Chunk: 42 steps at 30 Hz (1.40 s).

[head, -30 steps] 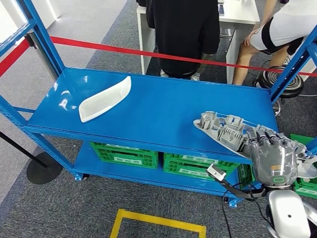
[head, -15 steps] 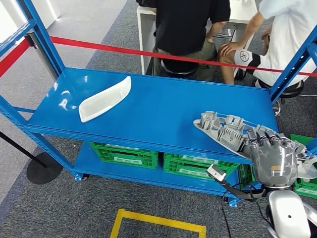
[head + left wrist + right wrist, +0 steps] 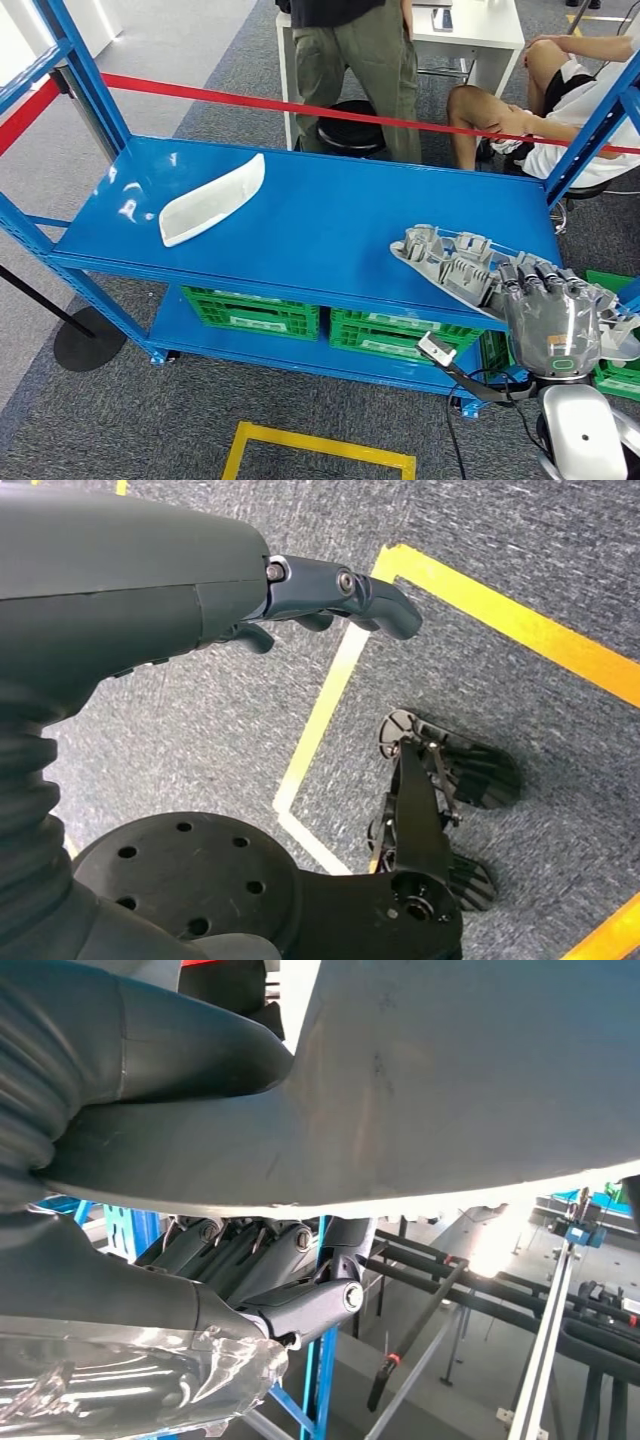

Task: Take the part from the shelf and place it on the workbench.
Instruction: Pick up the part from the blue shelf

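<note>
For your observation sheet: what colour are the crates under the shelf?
Green. The crates show best in the head view, below the blue shelf.

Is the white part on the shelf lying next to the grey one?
No: the white part lies at the shelf's left end, the grey part at its right front edge.

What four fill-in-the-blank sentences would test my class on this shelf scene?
1. The right robot hand grips the grey ribbed part at the shelf's ____ end.
2. The white curved part lies on the ____ shelf.
3. Below the shelf stand ____ crates.
4. A ____ tape stretches behind the shelf.

Missing words: right; blue; green; red
</note>
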Motion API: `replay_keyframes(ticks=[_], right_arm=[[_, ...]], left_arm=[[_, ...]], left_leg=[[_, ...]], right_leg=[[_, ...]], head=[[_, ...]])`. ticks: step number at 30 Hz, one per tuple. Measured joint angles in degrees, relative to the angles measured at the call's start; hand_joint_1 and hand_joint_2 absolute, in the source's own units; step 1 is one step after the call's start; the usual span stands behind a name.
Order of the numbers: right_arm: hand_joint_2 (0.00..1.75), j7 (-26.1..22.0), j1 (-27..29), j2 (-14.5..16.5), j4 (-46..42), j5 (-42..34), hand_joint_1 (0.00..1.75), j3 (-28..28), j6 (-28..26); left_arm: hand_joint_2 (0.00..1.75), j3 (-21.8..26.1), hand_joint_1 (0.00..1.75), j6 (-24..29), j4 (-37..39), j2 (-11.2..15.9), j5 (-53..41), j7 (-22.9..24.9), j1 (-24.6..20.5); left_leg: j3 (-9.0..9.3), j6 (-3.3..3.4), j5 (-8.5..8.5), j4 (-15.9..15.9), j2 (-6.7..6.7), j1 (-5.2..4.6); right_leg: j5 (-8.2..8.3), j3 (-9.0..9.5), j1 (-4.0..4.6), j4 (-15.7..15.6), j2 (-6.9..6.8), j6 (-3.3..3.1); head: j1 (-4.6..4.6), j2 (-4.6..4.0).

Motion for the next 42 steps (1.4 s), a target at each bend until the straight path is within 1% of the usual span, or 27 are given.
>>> replay_keyframes(ticks=[6,9,11,12,13,14,16,17,18,19,21,24,25,26,28,29,30,31,34,37,42], right_arm=[[1.75,0.01,0.22,0.0,0.0,0.0,1.75,0.0,-0.38],[1.75,-0.3,0.99,0.05,0.01,0.0,1.75,-0.05,-1.97],[1.75,-2.41,1.97,0.44,0.02,0.0,1.75,-0.66,-4.37],[1.75,-4.93,2.76,1.02,0.02,0.01,1.75,-1.47,-6.08],[1.75,-8.6,3.84,2.05,0.01,0.02,1.75,-2.85,-7.98],[1.75,-13.48,5.15,3.61,0.0,0.02,1.75,-4.93,-10.03],[1.75,-24.39,8.05,8.16,-0.22,0.02,1.75,-10.61,-13.98],[1.75,-28.52,9.3,10.59,-0.43,-0.02,1.75,-13.54,-15.49],[1.75,-31.1,10.29,12.8,-0.66,-0.06,1.75,-16.15,-16.47],[1.75,-32.32,11.03,14.58,-0.83,-0.13,1.75,-18.36,-16.96],[1.75,-33.11,12.21,17.21,-0.95,-0.25,1.75,-21.6,-17.17],[1.75,-34.05,13.6,20.1,-0.98,-0.28,1.75,-24.44,-17.56],[1.75,-35.52,13.93,21.25,-1.04,-0.26,1.75,-25.37,-18.36],[1.75,-37.96,14.23,22.78,-1.21,-0.23,1.75,-26.46,-19.55],[1.75,-43.32,14.76,26.67,-1.84,-0.14,1.75,-28.45,-21.95],[1.75,-44.54,14.89,28.32,-2.27,-0.15,1.75,-29.07,-22.56],[1.75,-44.24,14.95,29.42,-2.72,-0.42,1.75,-29.34,-22.75],[1.75,-42.86,14.88,30.04,-3.18,-1.08,1.75,-29.37,-22.71],[1.75,-38.42,13.83,30.18,-4.4,-4.52,1.75,-29.01,-22.13],[1.75,-37.4,11.97,29.58,-5.32,-6.43,1.75,-28.87,-21.35],[1.75,-36.79,9.27,27.74,-6.85,-7.69,1.75,-29.15,-21.1]], left_arm=[[1.75,0.01,0.0,-0.52,0.01,-0.01,0.28,-0.45,0.0],[1.75,0.03,0.0,-1.13,0.0,0.0,0.66,-1.31,0.0],[1.75,0.04,0.0,-1.25,0.0,0.01,0.52,-1.43,0.0],[1.75,0.04,0.0,-1.26,0.01,0.0,0.34,-1.35,0.0],[1.75,0.04,0.0,-1.27,0.01,0.0,0.11,-1.25,0.01],[1.75,0.04,0.0,-1.29,0.01,0.01,-0.16,-1.11,0.01],[1.75,0.04,0.0,-1.33,0.0,0.01,-0.6,-0.9,0.03],[1.75,0.04,0.0,-1.34,0.0,0.01,-0.75,-0.85,0.03],[1.75,0.04,0.0,-1.35,0.0,0.01,-0.85,-0.83,0.03],[1.75,0.04,0.0,-1.36,0.0,0.01,-0.92,-0.81,0.03],[1.75,0.04,0.0,-1.37,0.01,0.01,-1.02,-0.78,0.03],[1.75,0.04,0.0,-1.37,0.0,0.02,-1.07,-0.78,0.02],[1.75,0.04,0.0,-1.37,0.0,0.03,-1.11,-0.78,0.03],[1.75,0.04,0.0,-1.38,0.0,0.04,-1.18,-0.81,0.03],[1.75,0.04,0.0,-1.45,0.01,0.04,-1.35,-0.86,0.02],[1.75,0.04,0.0,-1.54,0.01,0.04,-1.48,-0.87,0.01],[1.75,0.04,0.0,-1.64,0.01,0.04,-1.59,-0.87,-0.01],[1.75,0.04,0.0,-1.74,0.0,0.03,-1.69,-0.87,-0.02],[1.75,0.04,0.0,-2.18,0.0,0.05,-1.89,-0.66,-0.03],[1.75,0.02,0.0,-2.9,0.0,0.1,-2.46,0.38,-0.05],[1.75,-0.05,0.0,-3.48,0.0,0.25,-2.98,1.2,-0.03]], left_leg=[[0.0,0.0,0.0,0.0,0.0,0.0],[0.0,0.0,0.0,0.0,0.0,0.0],[0.0,0.0,0.0,0.0,0.0,0.0],[0.0,0.0,0.0,0.0,0.0,0.0],[-0.01,0.0,0.0,0.0,0.0,0.01],[-0.02,0.0,0.0,0.0,-0.01,0.01],[-0.04,-0.01,-0.01,0.0,-0.01,0.03],[-0.06,-0.01,-0.01,-0.01,-0.02,0.04],[-0.06,-0.01,-0.01,-0.01,-0.02,0.04],[-0.06,-0.01,-0.01,-0.01,-0.01,0.04],[-0.06,-0.01,0.0,-0.01,-0.01,0.04],[-0.06,-0.01,0.0,-0.01,-0.01,0.02],[-0.05,-0.01,0.0,-0.01,-0.01,0.02],[-0.05,-0.01,0.0,-0.01,-0.01,0.02],[-0.06,-0.02,0.0,-0.01,0.0,0.02],[-0.06,-0.02,0.0,-0.01,0.0,0.02],[-0.07,-0.03,0.01,-0.01,0.01,0.03],[-0.08,-0.04,0.01,-0.01,0.01,0.03],[-0.11,-0.08,0.04,-0.01,0.01,0.02],[-0.11,-0.12,0.07,-0.01,0.01,0.02],[-0.11,-0.15,0.1,-0.01,0.01,0.02]], right_leg=[[0.0,0.0,0.0,0.0,0.0,0.0],[0.0,0.0,0.0,0.0,0.0,0.0],[0.0,-0.01,0.0,0.0,0.0,0.0],[0.0,-0.01,0.01,0.0,0.0,0.0],[-0.01,-0.02,0.01,0.0,-0.01,0.0],[-0.01,-0.03,0.02,0.0,-0.01,-0.01],[-0.03,-0.05,0.04,0.01,-0.02,-0.03],[-0.03,-0.06,0.04,0.01,-0.02,-0.04],[-0.04,-0.07,0.05,0.02,-0.02,-0.05],[-0.04,-0.07,0.05,0.02,-0.02,-0.05],[-0.04,-0.07,0.05,0.03,-0.03,-0.06],[-0.03,-0.06,0.04,0.02,-0.03,-0.06],[-0.03,-0.06,0.03,0.02,-0.02,-0.05],[-0.02,-0.06,0.03,0.02,-0.02,-0.06],[-0.01,-0.08,0.03,0.04,0.0,-0.09],[0.0,-0.09,0.03,0.06,0.01,-0.1],[0.0,-0.11,0.04,0.08,0.01,-0.11],[0.0,-0.13,0.03,0.1,0.02,-0.12],[0.01,-0.16,0.03,0.11,0.03,-0.13],[0.02,-0.17,0.03,0.11,0.02,-0.14],[0.05,-0.18,0.03,0.11,0.01,-0.15]], head=[[-0.01,0.0],[-0.01,0.0],[-0.01,0.01],[-0.01,0.01],[-0.01,0.01],[-0.01,0.01],[-0.01,0.02],[-0.02,0.01],[-0.02,0.01],[-0.01,0.0],[-0.01,0.01],[0.0,0.01],[0.02,0.01],[0.01,0.01],[-0.01,0.01],[-0.02,0.01],[-0.02,0.0],[-0.02,0.0],[-0.01,0.0],[-0.01,0.0],[-0.01,-0.01]])
